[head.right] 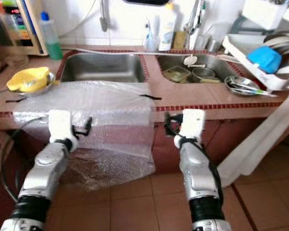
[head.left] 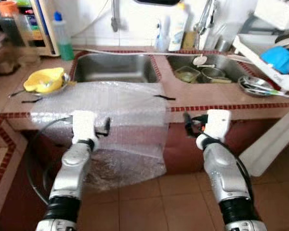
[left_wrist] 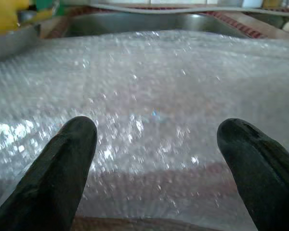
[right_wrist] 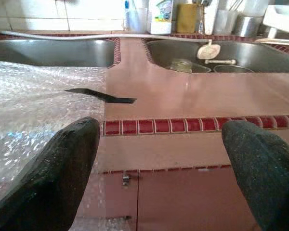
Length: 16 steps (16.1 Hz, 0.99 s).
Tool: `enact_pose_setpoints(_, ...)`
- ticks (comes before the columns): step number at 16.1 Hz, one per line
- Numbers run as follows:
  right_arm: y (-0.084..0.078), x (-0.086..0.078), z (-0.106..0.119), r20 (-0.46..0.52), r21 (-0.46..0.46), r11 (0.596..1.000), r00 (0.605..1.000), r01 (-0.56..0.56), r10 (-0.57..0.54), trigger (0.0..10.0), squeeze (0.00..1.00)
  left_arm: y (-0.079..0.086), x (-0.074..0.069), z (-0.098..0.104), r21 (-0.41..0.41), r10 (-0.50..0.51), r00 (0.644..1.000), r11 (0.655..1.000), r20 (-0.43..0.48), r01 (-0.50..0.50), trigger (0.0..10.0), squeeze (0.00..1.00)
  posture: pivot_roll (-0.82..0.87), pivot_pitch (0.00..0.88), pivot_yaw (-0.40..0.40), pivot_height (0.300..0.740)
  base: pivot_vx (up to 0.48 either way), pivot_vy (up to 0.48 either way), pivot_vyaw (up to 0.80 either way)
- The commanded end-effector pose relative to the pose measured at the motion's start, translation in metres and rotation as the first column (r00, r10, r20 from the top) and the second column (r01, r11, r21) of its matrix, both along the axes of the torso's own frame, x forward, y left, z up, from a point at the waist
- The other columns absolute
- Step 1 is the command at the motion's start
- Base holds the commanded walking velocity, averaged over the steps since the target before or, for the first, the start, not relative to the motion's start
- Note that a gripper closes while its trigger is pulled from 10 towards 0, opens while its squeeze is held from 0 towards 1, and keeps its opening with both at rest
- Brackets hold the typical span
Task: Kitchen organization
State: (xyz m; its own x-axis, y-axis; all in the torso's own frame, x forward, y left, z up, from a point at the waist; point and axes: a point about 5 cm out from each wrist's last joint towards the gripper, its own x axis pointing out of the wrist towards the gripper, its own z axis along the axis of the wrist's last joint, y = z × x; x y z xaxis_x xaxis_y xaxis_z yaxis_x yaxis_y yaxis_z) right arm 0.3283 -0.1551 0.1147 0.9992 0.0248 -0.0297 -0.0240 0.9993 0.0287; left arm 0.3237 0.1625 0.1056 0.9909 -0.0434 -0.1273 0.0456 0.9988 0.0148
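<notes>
A sheet of bubble wrap (head.left: pixel 111 110) lies on the tiled counter (head.left: pixel 216 98) in front of the left sink basin (head.left: pixel 115 67) and hangs down over the counter's front edge. Strips of black tape (head.left: pixel 164 97) hold its corners. My left gripper (left_wrist: pixel 156 139) is open, level with the counter edge and close in front of the hanging wrap, with nothing between its fingers (left_wrist: pixel 67 159). My right gripper (right_wrist: pixel 159 144) is open too. It faces the bare counter edge just right of the wrap, short of touching it.
The right basin (head.left: pixel 207 67) holds a glass container and a metal bowl. A yellow bowl (head.left: pixel 43 79) sits in a metal dish at the left. A green bottle (head.left: pixel 62 38) stands behind. A dish rack with a blue bowl (head.left: pixel 278 58) is at the right. A white panel (head.left: pixel 274 144) leans below it.
</notes>
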Motion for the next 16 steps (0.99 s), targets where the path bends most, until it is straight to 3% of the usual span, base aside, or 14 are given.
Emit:
enact_pose_setpoints(1, -0.007, -0.001, 0.004, 0.014, -0.033, 0.999, 1.000, 0.005, -0.004, 10.0, 0.00, -0.010, -0.002, 0.000, -0.007, -0.017, 1.000, 1.000, 0.006, 0.017, 10.0, 0.00, 0.07, 0.000, -0.040, 0.740, 0.409, 0.000, 0.80)
enact_pose_setpoints(4, -0.007, -0.001, 0.004, 0.012, -0.029, 1.000, 1.000, 0.005, -0.005, 10.0, 0.00, -0.012, -0.004, -0.001, -0.007, -0.017, 1.000, 1.000, -0.002, 0.017, 10.0, 0.00, 0.06, 0.000, -0.042, 0.740, 0.407, 0.000, 0.72)
enact_pose_setpoints(9, -0.008, 0.000, 0.005, 0.013, -0.028, 1.000, 1.000, 0.002, -0.001, 10.0, 0.00, -0.013, -0.003, 0.000, -0.007, -0.014, 1.000, 1.000, 0.001, 0.014, 10.0, 0.00, 0.07, 0.000, -0.044, 0.740, 0.412, 0.000, 0.21)
enact_pose_setpoints(16, -0.006, 0.002, 0.008, 0.021, -0.003, 1.000, 1.000, -0.011, 0.011, 10.0, 0.00, -0.010, 0.002, 0.012, 0.013, 0.024, 0.999, 1.000, 0.048, -0.025, 10.0, 0.00, 0.07, 0.000, -0.043, 0.740, 0.000, 0.000, 0.00)
